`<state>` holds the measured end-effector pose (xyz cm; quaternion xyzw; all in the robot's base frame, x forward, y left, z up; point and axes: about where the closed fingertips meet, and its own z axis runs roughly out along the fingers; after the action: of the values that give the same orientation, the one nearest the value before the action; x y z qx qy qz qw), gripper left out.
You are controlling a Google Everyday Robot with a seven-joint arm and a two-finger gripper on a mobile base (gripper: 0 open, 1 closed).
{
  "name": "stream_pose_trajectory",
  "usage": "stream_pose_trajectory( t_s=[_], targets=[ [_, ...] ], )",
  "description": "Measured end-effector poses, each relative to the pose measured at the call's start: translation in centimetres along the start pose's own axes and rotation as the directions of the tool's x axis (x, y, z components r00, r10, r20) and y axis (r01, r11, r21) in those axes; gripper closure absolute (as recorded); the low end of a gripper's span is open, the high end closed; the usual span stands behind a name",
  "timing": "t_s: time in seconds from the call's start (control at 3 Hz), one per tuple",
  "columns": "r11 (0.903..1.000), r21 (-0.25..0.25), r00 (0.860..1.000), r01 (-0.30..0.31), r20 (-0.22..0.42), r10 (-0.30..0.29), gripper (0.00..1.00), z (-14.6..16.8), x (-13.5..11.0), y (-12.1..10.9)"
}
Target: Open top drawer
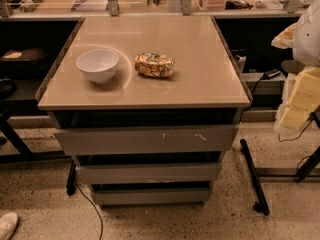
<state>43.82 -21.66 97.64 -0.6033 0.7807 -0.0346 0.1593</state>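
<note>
The arm (307, 29) is hanging in at the right edge of the view, about 3 o'clock, a white bulk up top with paler, yellowish blocks dropping below it. The end effector (297, 101) is sitting at the low end of that, off the side of the desk (200, 84) and touching nothing on it. Whether it is open or closed, I cannot tell, and I'm seeing nothing in its grasp. The top drawer (145, 140) is lying well apart from it, at roughly 9 o'clock and a touch lower. Its wide grey front is running just under the desk's front lip, with a dark band showing between the two. Pale scratches (200, 136) are catching the light right of centre on that front. The two narrower drawer fronts (147, 173) are stacking beneath it toward 6 o'clock. Up on the desk, a white bowl (98, 65) is sitting at 11 o'clock from the drawer's middle, and a crumpled snack bag (154, 65) is lying just beside the bowl, at its 3 o'clock, the two apart.
</note>
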Motion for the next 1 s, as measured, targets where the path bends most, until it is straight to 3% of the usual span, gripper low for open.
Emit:
stream_pose_trajectory(
  t_s=[0.67, 1.0],
  targets=[
    [1.0, -0.007, 1.0, 0.002, 0.004, -0.002, 0.0, 1.6, 0.1, 0.9],
    [0.9994, -0.033, 1.0, 0.007, 0.014, -0.006, 0.0, 6.0, 0.3, 2.6]
  ],
)
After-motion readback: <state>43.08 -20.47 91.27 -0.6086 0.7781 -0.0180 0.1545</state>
